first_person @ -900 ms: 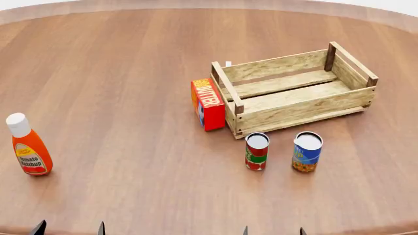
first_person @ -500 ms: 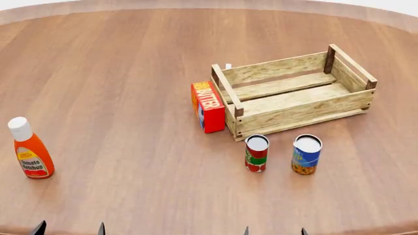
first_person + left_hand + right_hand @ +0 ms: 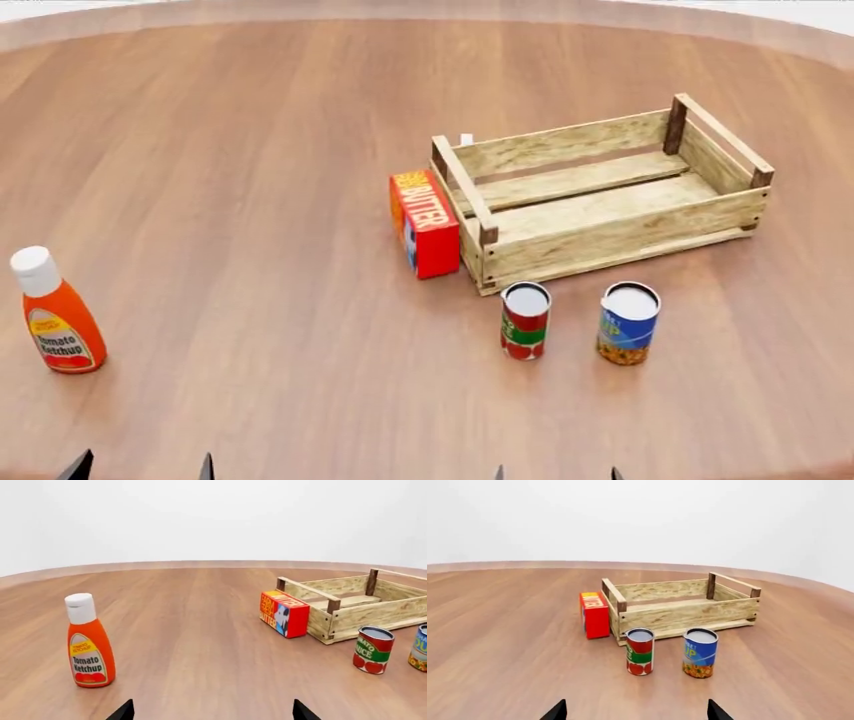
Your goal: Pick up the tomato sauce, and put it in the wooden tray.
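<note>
Beside the wooden tray (image 3: 607, 205), tomato sauce (image 3: 525, 320) stands upright

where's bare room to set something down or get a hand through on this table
Bare table runs wide between the ketchup bottle and the butter box. The wooden tray is empty inside. Crowded: butter box against the tray, and the tomato sauce and blue can just before it.

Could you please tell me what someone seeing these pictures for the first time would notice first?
Probably the big pale wooden tray, empty on the round table, with a red butter box standing against its end. Just in front stand two upright cans, the tomato sauce and a blue-and-yellow can. Far to the left, a ketchup bottle stands alone.
</note>
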{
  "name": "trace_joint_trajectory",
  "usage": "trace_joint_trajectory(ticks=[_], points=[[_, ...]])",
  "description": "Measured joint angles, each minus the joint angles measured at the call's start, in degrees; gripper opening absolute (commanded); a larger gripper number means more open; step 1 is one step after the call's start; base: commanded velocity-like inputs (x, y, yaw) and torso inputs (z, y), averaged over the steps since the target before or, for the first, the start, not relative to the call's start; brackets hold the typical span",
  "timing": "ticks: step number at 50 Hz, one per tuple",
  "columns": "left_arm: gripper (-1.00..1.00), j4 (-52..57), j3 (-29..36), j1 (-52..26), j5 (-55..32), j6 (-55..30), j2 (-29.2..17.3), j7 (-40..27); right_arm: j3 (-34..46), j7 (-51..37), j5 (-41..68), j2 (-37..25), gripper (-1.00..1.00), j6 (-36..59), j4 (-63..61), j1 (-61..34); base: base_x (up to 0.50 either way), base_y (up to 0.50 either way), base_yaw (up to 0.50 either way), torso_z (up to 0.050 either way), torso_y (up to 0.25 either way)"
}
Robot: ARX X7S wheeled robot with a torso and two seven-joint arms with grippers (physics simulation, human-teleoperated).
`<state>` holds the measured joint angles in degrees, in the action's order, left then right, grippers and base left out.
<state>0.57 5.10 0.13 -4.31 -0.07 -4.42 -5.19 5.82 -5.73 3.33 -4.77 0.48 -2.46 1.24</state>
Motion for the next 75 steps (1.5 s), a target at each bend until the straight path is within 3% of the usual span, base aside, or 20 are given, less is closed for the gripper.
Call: trace_joint_trajectory(ticks=[68,75], points=[[1.00,-0.2,4.3,-0.5,-3.4,0.7,-3.5,-4.1,4.5,-3.7,2.9,-3.6,1.00,-0.6,-0.7,0.0,0.50,0.00,0.00,0.000,0.000],[1.00,-0.3,4.5,-0.7,-3.7,0.8,-3.8,-4.3,4.5,-4.2,3.4,-3.7,1.00,-0.9,-0.8,0.0,0.00,0.00,0.00,0.000,0.000]])
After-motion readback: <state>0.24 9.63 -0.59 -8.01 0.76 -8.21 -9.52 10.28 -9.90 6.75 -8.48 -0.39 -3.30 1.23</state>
